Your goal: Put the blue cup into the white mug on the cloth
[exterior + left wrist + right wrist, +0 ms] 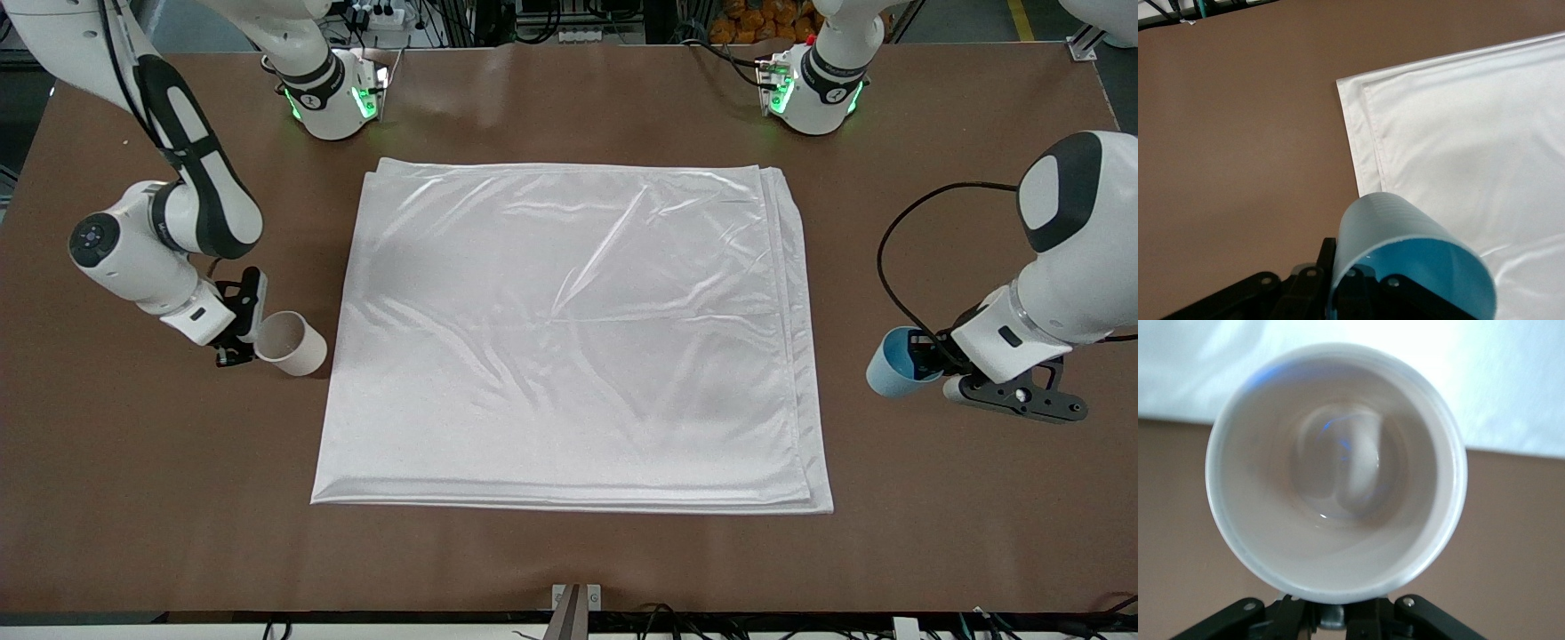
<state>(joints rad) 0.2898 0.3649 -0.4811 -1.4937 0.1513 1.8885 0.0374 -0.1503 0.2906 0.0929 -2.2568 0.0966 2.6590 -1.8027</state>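
The white cloth (569, 338) lies flat in the middle of the brown table. The white mug (291, 343) is upright beside the cloth's edge toward the right arm's end. My right gripper (244, 336) is shut on the mug. In the right wrist view the mug (1336, 470) shows its open mouth, with the right gripper (1338, 613) clamped at its rim. The blue cup (893, 363) is tilted beside the cloth toward the left arm's end. My left gripper (926, 360) is shut on its rim, and the left wrist view shows the cup (1411, 263) with one finger inside and one outside.
Both arm bases (333, 98) (813, 93) stand along the table's edge farthest from the front camera. A small metal bracket (576, 600) sits at the edge nearest it. Bare brown table (569, 560) surrounds the cloth.
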